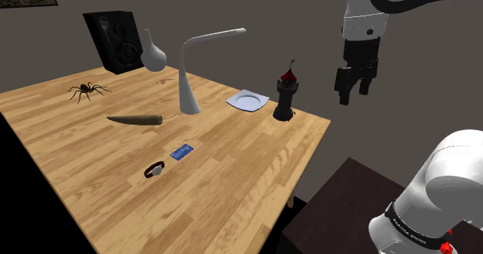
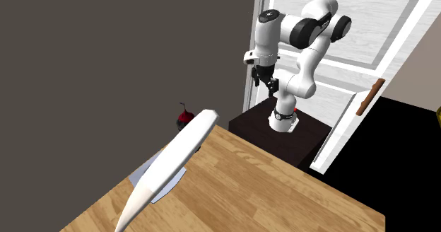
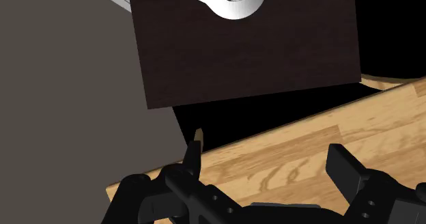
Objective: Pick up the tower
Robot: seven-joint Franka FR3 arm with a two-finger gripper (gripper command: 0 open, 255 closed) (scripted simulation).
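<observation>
Arm [image 1: 437, 190]: its base link is closest, at the shoulder view's lower right, seated on the dark stand [image 1: 348, 206]. The stand sits just off a corner of the wood table [image 1: 232, 190].

Gripper [image 1: 353, 94]: hangs high and points down, out past the table edge toward the shoulder view's right. Its 2 fingers [image 3: 348, 171] stand apart with nothing between them (released, empty). The wrist view looks past them at the stand top, a black area and the table's edge.

Tower [image 1: 285, 97]: black and rook-shaped, with a red cap and a thin spike on top. It stands upright on the table, near the edge that faces the stand. In the shoulder view it is lower than the gripper and to its left, well apart from it. In the second exterior view its red cap shows behind the lamp.

Plate [image 1: 248, 101]: white, just beside the tower on the shoulder view's left.

Lamp [image 1: 190, 70]: grey with a bent neck, further left of the plate.

Elsewhere on the table:
- Watch [image 1: 155, 169] and blue card [image 1: 182, 151] lie near each other, mid-table.
- A brown pointed thing [image 1: 135, 120] lies flat; what it is I cannot tell.
- Spider [image 1: 87, 90], black, sits toward the far side.
- Speaker [image 1: 114, 39], black, stands at the far corner, with a white flask [image 1: 152, 53] just beside it.

Door [image 2: 396, 47]: white and panelled, behind the arm in the second exterior view.
</observation>
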